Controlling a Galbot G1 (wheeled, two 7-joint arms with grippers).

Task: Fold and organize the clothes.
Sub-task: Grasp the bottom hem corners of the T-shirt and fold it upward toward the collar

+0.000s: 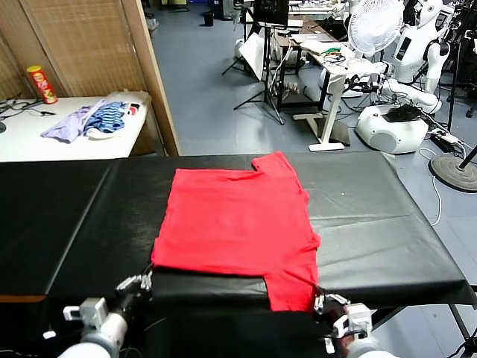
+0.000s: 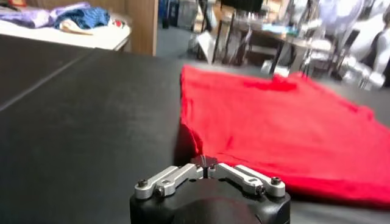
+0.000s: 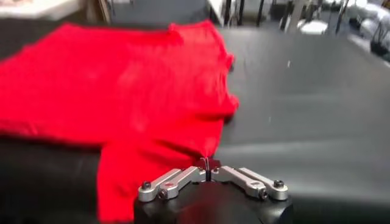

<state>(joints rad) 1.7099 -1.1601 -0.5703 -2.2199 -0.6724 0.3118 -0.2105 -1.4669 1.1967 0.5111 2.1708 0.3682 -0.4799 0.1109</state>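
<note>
We see bright red T-shirt [image 1: 237,224] on black table cover [image 1: 67,216]. Lilac garment [image 1: 68,124] beside blue-striped garment [image 1: 108,118], both on white side table [image 1: 45,142]. Red-and-yellow can [image 1: 42,83].

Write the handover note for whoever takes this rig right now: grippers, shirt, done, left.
Left gripper: fingers shut on the near left corner of the red T-shirt, at the near edge of the black table.
Right gripper: fingers shut on the shirt's near right part, by the sleeve that hangs over the table edge.
Shirt: spread flat on the table, plain side up, one sleeve toward the far side, one toward the robot.
Done: both near points pinched.
Left: every fold; no fold shows yet. Then tidy it away.
Lilac and blue-striped garments on the white side table are not part of the job.
</note>
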